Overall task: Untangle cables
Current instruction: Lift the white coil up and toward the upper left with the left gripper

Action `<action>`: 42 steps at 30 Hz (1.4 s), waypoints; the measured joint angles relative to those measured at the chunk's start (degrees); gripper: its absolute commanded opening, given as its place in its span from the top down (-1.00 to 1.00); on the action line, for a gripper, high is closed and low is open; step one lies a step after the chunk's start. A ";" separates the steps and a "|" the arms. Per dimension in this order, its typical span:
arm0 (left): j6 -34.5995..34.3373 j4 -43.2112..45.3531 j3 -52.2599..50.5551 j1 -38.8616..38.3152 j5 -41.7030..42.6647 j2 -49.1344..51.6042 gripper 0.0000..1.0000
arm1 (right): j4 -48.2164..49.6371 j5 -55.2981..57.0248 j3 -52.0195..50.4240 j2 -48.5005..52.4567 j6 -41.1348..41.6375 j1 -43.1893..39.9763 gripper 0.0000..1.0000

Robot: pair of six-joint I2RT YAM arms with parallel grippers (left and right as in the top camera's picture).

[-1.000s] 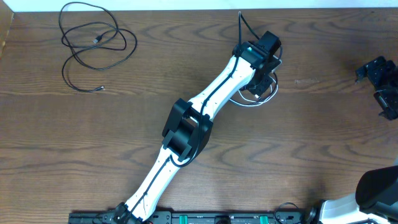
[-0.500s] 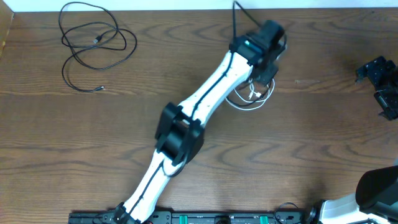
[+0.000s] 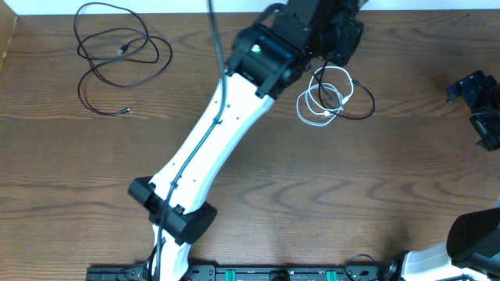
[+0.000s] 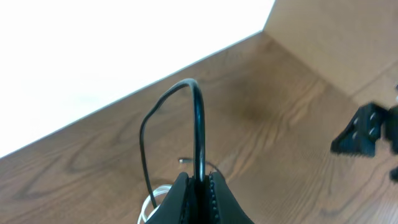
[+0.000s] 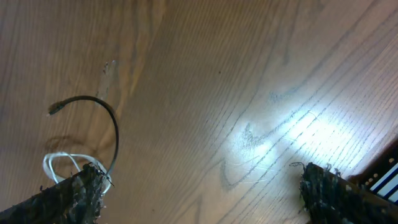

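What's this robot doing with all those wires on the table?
It is sorting out tangled cables. The left gripper is shut on a black cable, raised above the wooden table near a coiled white cable. Another black cable lies loose in the far left corner. The right gripper sits open at the side, holding nothing.

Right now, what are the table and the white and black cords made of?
The table looks like wood or a wood-look top: brown with grain lines, and a light glare suggests a smooth, slightly shiny finish. The white cable is probably coated in soft plastic, since it lies in loose loops. The black cable, pinched by the left gripper, is likely rubbery plastic, slightly glossy, bending in a smooth arch.
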 measured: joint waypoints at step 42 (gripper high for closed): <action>11.17 -1.55 0.20 3.02 -10.51 -8.76 0.85 | 0.00 0.00 0.00 0.00 0.00 0.00 -0.98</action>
